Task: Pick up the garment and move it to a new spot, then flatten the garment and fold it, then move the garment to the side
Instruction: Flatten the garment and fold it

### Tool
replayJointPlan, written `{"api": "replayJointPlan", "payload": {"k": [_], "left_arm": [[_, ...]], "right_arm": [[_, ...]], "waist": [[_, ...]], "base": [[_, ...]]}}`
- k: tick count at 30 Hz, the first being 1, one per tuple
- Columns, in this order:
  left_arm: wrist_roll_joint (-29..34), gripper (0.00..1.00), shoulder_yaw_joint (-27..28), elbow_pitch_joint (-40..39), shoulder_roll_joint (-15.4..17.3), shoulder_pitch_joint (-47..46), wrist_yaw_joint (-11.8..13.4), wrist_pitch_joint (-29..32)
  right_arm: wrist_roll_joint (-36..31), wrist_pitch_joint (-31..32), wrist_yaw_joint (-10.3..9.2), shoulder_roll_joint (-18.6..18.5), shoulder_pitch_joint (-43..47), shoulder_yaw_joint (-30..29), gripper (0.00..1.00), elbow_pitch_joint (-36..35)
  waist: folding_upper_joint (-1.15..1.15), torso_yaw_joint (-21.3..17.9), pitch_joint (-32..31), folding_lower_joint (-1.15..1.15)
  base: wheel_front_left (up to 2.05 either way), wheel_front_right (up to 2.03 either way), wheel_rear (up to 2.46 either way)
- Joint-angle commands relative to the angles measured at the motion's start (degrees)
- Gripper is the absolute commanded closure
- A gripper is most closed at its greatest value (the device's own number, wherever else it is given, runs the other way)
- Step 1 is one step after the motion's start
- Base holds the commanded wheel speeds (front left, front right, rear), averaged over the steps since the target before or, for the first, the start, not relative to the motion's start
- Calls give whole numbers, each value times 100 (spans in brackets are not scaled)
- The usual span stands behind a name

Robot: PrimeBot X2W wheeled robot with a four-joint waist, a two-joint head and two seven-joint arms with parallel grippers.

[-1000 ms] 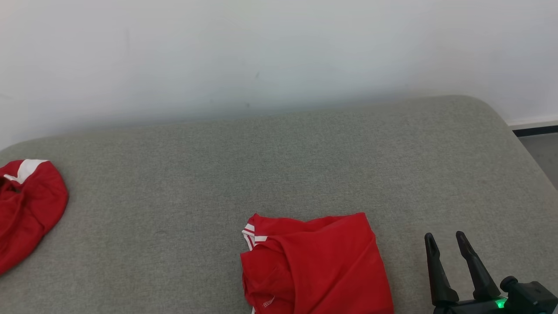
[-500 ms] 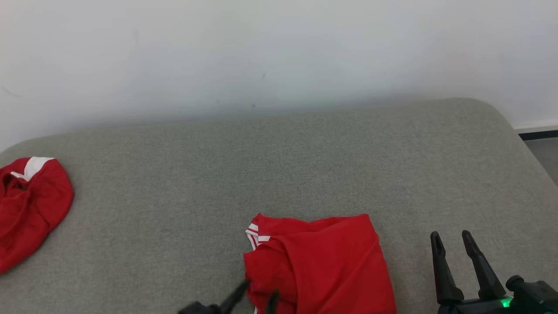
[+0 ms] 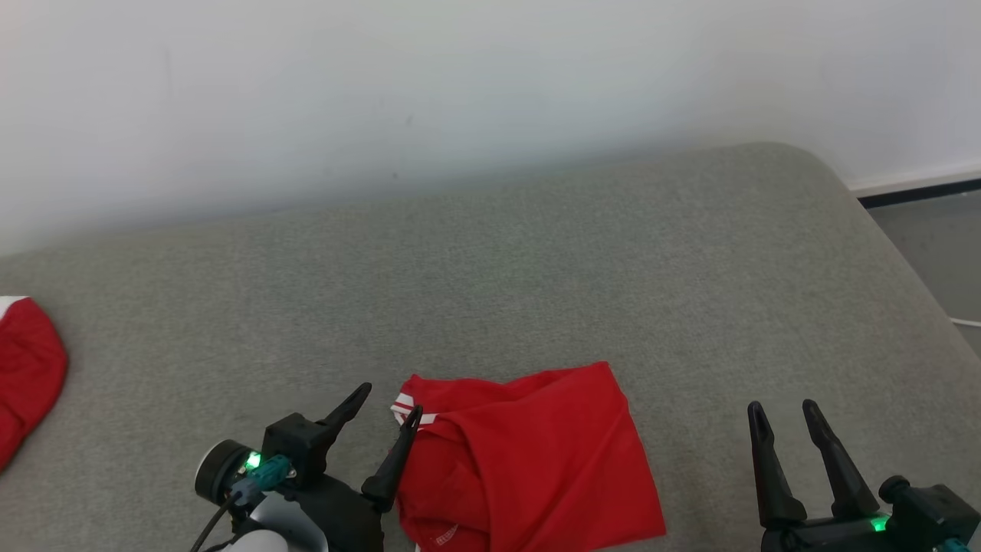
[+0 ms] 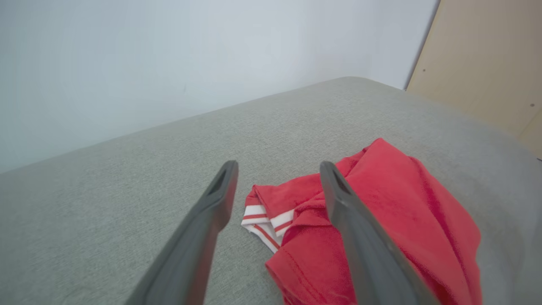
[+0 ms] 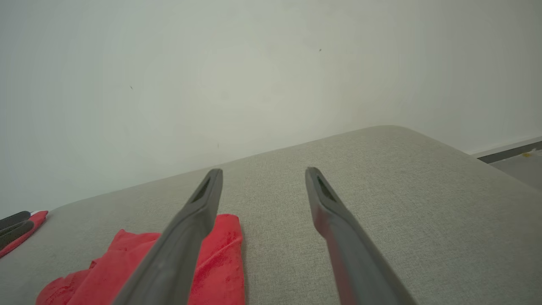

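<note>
Garment just right of left claw, striped cuff btwn its tips.
We judge left arm nearer than right claw; both wide, empty.

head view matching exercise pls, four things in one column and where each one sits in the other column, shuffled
Things
1. left gripper
2. right gripper
3. centre garment
4. side garment

Places
a. lower right, open, apart from any cloth
b. cut off by the left edge of the view
c. lower left of centre, open, next to the striped trim
d. on the grey cushion, between the two grippers

Pairs: 1-c, 2-a, 3-d, 4-b
</note>
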Motion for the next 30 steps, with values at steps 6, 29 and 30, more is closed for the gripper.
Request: {"api": "replayJointPlan", "payload": {"k": [6, 29, 30], "left_arm": [[3, 0, -261, 743, -91, -368, -100, -16], [-109, 100, -1138, 2343, -409, -1325, -146, -286], [-92, 100, -1123, 2324, -410, -1372, -146, -298]], "right_arm": [[-2, 0, -12, -36, -146, -53, 0, 7], [-12, 0, -13, 12, -251, -19, 0, 11], [-16, 0, -13, 18, -241, -25, 0, 12]], "waist": [[0, -328, 249, 0], [0, -513, 382, 0], [0, -506, 380, 0]], "base": [[0, 0, 0], [0, 0, 0], [0, 0, 0]]}}
